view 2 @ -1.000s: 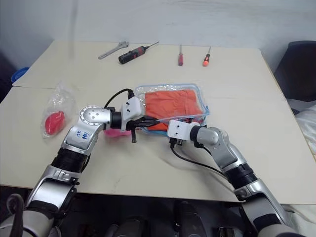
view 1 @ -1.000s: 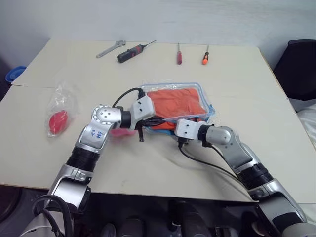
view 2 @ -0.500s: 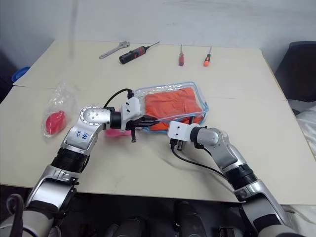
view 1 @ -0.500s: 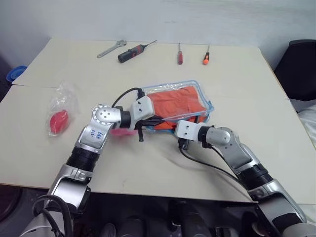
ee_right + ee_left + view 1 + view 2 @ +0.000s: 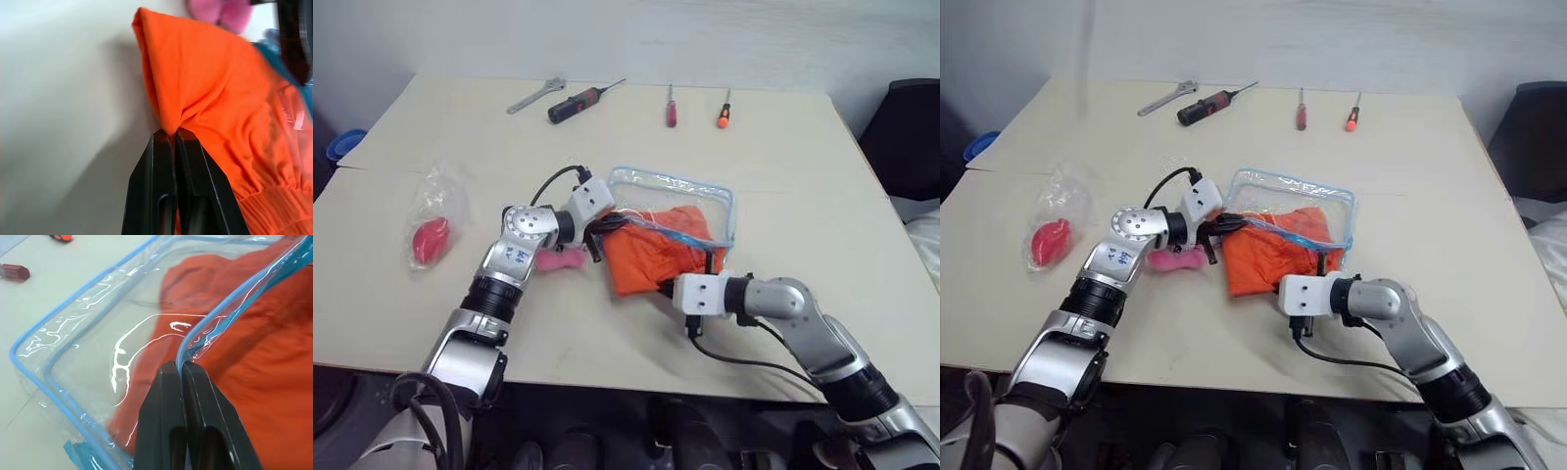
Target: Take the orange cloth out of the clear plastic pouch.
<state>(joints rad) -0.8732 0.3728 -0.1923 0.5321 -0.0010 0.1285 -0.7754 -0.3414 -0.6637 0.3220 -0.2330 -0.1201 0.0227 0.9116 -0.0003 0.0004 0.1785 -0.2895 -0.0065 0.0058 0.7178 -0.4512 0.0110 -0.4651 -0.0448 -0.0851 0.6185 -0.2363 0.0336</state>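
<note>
Compared with a second ago, we see the orange cloth (image 5: pixel 656 257) drawn largely out of the clear plastic pouch (image 5: pixel 680 196), toward the lower centre of the frame; the far half of the pouch is now empty, and the right arm has pulled back toward the bottom edge. We count one cloth, one pouch, one pink plush toy (image 5: pixel 558 258), one crinkly bag with a red ball (image 5: pixel 433 233), one wrench (image 5: pixel 534 95), and three screwdrivers (image 5: pixel 583 99) along the top of the table (image 5: pixel 822 196). The left gripper (image 5: pixel 182 377) is clamped on the pouch's blue-trimmed edge, at centre frame. The right gripper (image 5: pixel 173 137) pinches a fold of the cloth, which spreads from its fingertips up toward the pouch; its far end still lies inside the pouch mouth.
</note>
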